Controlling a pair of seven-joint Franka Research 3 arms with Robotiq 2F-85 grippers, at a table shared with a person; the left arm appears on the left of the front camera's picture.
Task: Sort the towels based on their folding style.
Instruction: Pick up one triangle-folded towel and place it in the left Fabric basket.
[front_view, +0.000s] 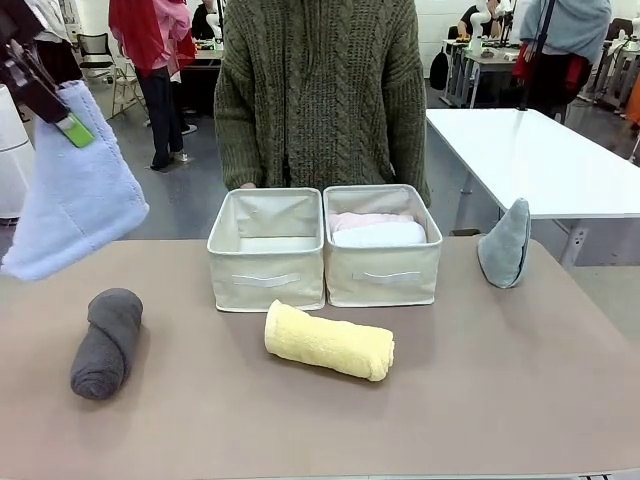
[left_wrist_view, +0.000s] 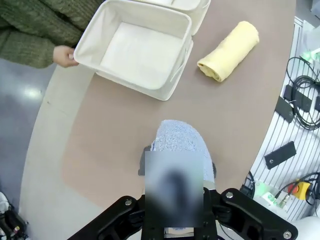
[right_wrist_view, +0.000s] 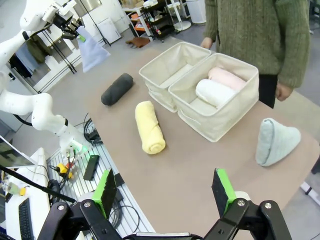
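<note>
While left end effector (front_view: 72, 128) pinches fluffy light blue towel (front_view: 78, 200), right end effector (right_wrist_view: 165, 189) spread wide.

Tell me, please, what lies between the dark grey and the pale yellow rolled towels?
Front view: only bare table separates the dark grey rolled towel and pale yellow rolled towel.

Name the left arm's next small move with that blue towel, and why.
Probably swing it rightward to hang over the left bin. The left jaws are shut on the light blue towel, held high off to the left; that bin is empty, while the right bin holds a pink roll and a white roll.
</note>
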